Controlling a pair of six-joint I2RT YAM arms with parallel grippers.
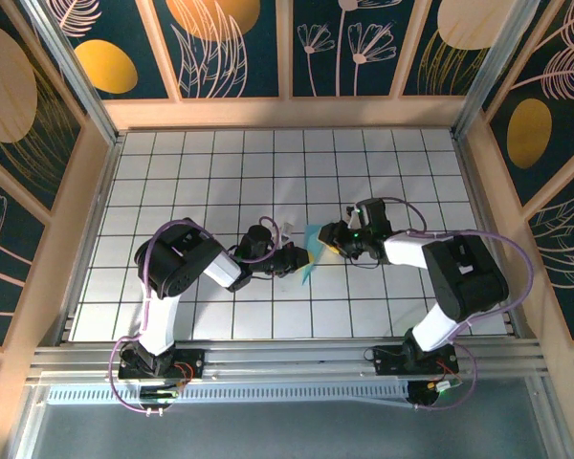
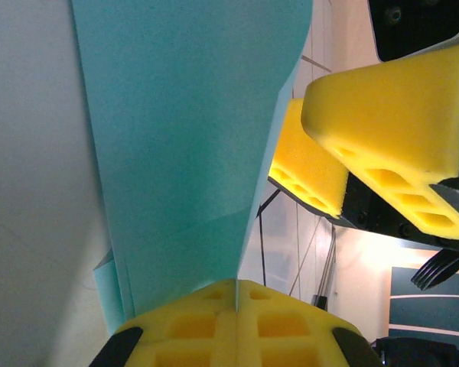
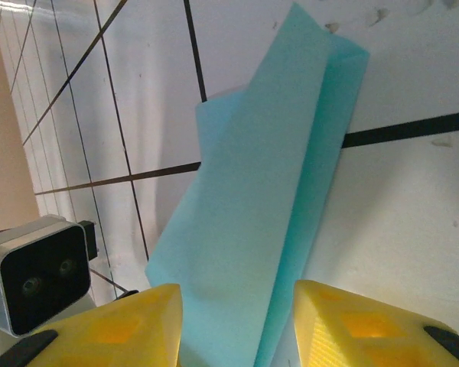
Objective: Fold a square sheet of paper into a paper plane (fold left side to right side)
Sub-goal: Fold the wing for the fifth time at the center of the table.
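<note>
The folded light-cyan sheet of paper [image 1: 311, 251] stands lifted off the table between the two arms, as a narrow creased shape with layered flaps. In the left wrist view the paper [image 2: 183, 138] rises from my left gripper [image 2: 236, 287], whose yellow pads are pressed together on its lower edge. My left gripper [image 1: 297, 258] comes at the paper from the left. My right gripper [image 1: 327, 239] faces it from the right. In the right wrist view the paper [image 3: 268, 199] runs down between the spread fingers of my right gripper [image 3: 237, 306], with a gap at each pad.
White gridded table [image 1: 210, 172] with wood-framed walls at the back, left and right. The right gripper's yellow fingers [image 2: 390, 115] hang close on the right of the left wrist view. The left arm's wrist camera [image 3: 38, 271] sits at the lower left of the right wrist view.
</note>
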